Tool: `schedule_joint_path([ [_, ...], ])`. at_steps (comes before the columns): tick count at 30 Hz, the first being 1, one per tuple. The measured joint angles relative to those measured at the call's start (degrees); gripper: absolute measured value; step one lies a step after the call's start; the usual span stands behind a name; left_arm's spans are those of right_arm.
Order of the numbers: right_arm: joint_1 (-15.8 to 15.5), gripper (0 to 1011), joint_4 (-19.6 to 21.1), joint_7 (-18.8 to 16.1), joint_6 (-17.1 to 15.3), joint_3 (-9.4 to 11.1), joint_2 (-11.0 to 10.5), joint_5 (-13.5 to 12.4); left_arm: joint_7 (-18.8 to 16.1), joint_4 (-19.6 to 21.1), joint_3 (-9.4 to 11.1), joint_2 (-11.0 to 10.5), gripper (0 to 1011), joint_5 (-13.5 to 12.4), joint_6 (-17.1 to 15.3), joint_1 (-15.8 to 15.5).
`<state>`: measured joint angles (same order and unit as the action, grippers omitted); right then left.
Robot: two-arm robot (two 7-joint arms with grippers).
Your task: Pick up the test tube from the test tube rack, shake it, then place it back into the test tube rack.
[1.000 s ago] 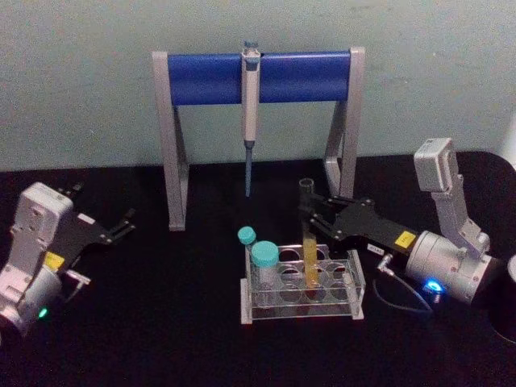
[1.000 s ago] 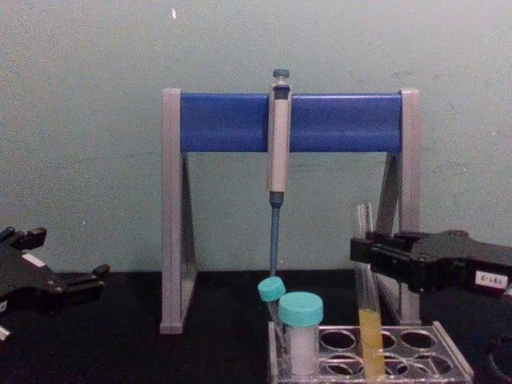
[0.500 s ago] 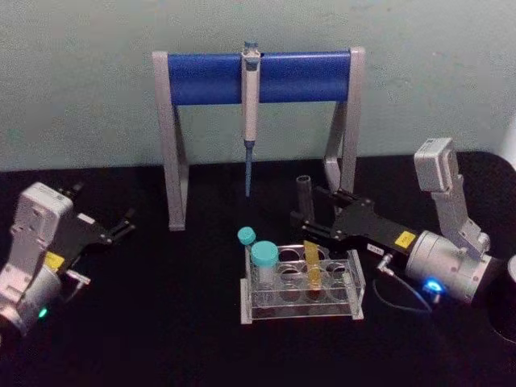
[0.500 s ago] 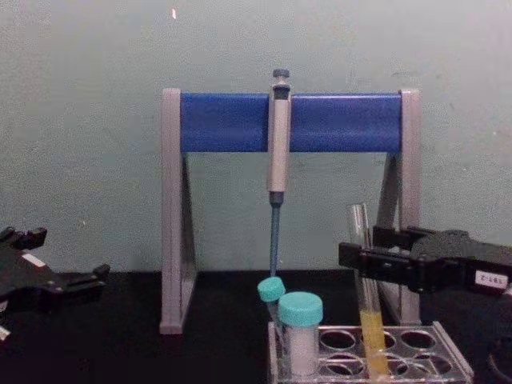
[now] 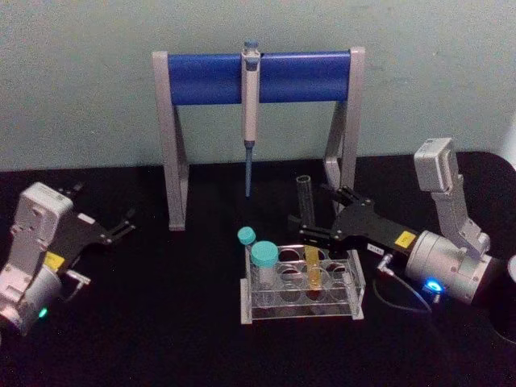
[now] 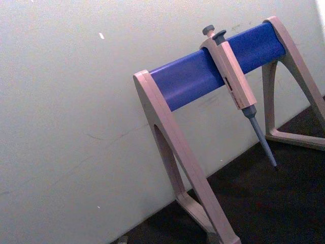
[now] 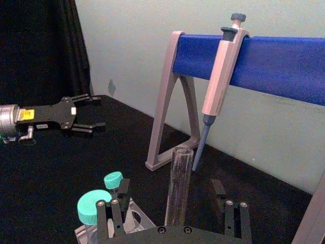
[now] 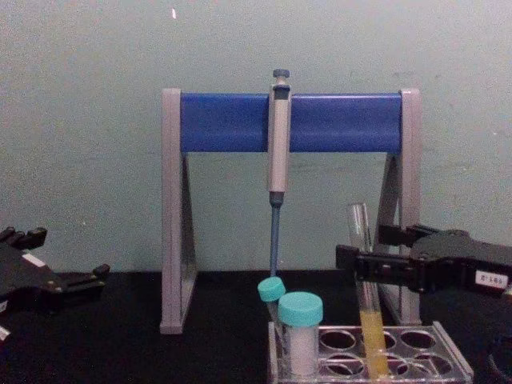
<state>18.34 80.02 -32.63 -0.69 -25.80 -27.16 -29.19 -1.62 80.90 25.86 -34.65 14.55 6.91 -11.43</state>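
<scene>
With right gripper (image 5: pixel 312 213) spread around the test tube (image 5: pixel 305 196) in the test tube rack (image 5: pixel 300 313), left gripper (image 5: pixel 122 224) spread well left of it: danger of tipping the tube with a finger.

test tube (image 8: pixel 360 232) clear, yellow liquid | caps (image 5: pixel 264 255) teal | stand (image 5: pixel 173 161) grey w/ blue bar | surface (image 5: pixel 177 322) black | wall (image 5: pixel 81 81) pale greenish | right pincer (image 5: pixel 308 203) black

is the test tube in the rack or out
In: the test tube stands with its yellow end in the test tube rack, right gripper open around it.
</scene>
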Motion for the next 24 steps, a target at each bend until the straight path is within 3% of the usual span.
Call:
schedule_joint_path([
  [7,-1.9,1000,2.8,2.1,2.3,2.2,0.2,-0.8,0.0,0.0,0.0,0.0,1001,0.0,0.0,0.0],
  [12,-4.7,1000,8.0,7.6,3.6,5.5,0.5,-0.6,0.0,0.0,0.0,0.0,1001,0.0,0.0,0.0],
  [14,-6.1,1000,10.5,11.4,3.2,7.1,0.9,0.5,0.0,0.0,0.0,0.0,1001,0.0,0.0,0.0],
  [15,-7.0,1000,12.0,15.0,2.3,8.2,1.2,1.9,0.0,0.0,0.0,0.0,1001,0.0,0.0,0.0],
  [20,-9.0,1000,14.1,24.9,-2.8,10.6,2.9,6.0,0.0,0.0,0.0,0.0,1001,0.0,0.0,0.0],
  [24,-9.6,1000,13.6,28.4,-6.2,11.4,3.8,7.2,0.0,0.0,0.0,0.0,1001,0.0,0.0,0.0],
])
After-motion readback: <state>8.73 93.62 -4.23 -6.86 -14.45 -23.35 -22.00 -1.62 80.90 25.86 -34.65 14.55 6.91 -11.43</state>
